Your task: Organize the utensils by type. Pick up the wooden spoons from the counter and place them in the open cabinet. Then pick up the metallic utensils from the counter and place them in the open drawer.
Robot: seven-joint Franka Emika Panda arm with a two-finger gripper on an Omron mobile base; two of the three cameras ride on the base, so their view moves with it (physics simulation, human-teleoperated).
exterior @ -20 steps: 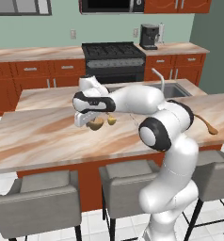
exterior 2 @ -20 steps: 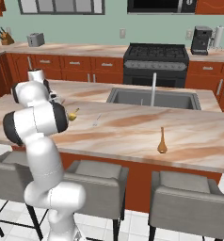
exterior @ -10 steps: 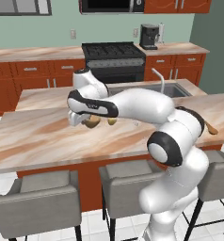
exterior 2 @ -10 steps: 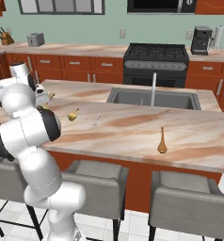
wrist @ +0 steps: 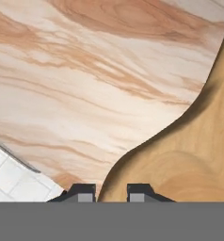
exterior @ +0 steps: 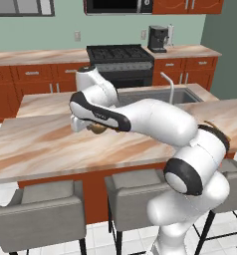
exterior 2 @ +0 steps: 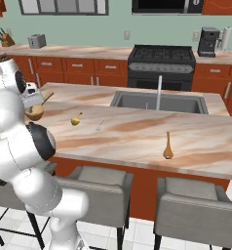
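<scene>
while the hand (exterior 2: 36,105) stays pinched on the large wooden spoon (exterior 2: 37,110), that spoon rides above the worktop (exterior 2: 132,134) near its 9 o'clock edge in the right base view, bowl low at about 7 o'clock and handle rising toward 1 o'clock, so its long axis runs along that diagonal. because the hold seems to sit near the bowl and the handle overhangs, a fast swing toward the cabinet could pivot the spoon between the fingers or let it slip. the small wooden spoon (exterior 2: 76,119) and the metallic utensil (exterior 2: 100,125) lie on the slab at mid-worktop, and another spoon (exterior 2: 167,146) lies toward 3 o'clock.
</scene>
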